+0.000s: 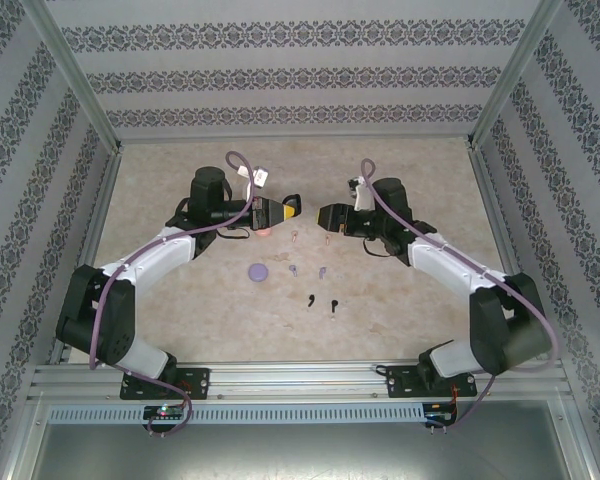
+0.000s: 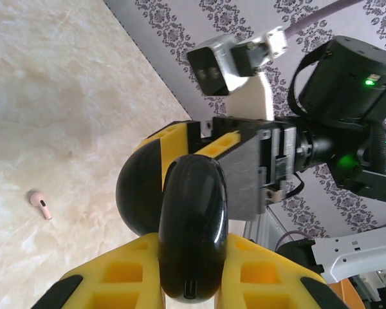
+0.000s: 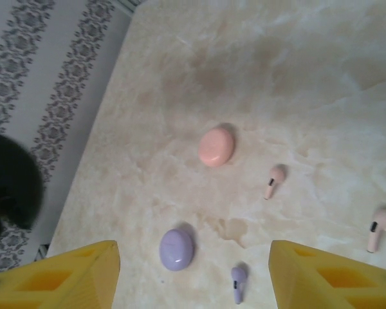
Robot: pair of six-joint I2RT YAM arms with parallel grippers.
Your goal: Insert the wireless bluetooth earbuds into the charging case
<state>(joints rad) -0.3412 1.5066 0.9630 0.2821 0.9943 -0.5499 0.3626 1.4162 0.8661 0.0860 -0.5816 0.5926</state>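
My left gripper (image 2: 192, 261) is shut on a glossy black charging case (image 2: 192, 212), held on edge above the table with its port facing the camera. A black rounded shape (image 2: 138, 193) sits just behind it; I cannot tell if it is the lid. My right gripper (image 3: 193, 273) faces the left one (image 1: 280, 212) closely, open with nothing between its yellow fingers. On the table lie the wireless bluetooth earbuds: two pink (image 3: 274, 180) (image 3: 381, 226), two purple (image 1: 293, 270) (image 1: 322, 271) and two black (image 1: 310, 298) (image 1: 333, 305).
A pink case (image 3: 217, 145) lies shut under the left gripper, and a purple case (image 3: 177, 249) lies shut nearer the arms. Patterned walls and metal rails (image 1: 90, 95) enclose the marbled table (image 1: 420, 310). One pink earbud (image 2: 40, 203) lies in the left wrist view.
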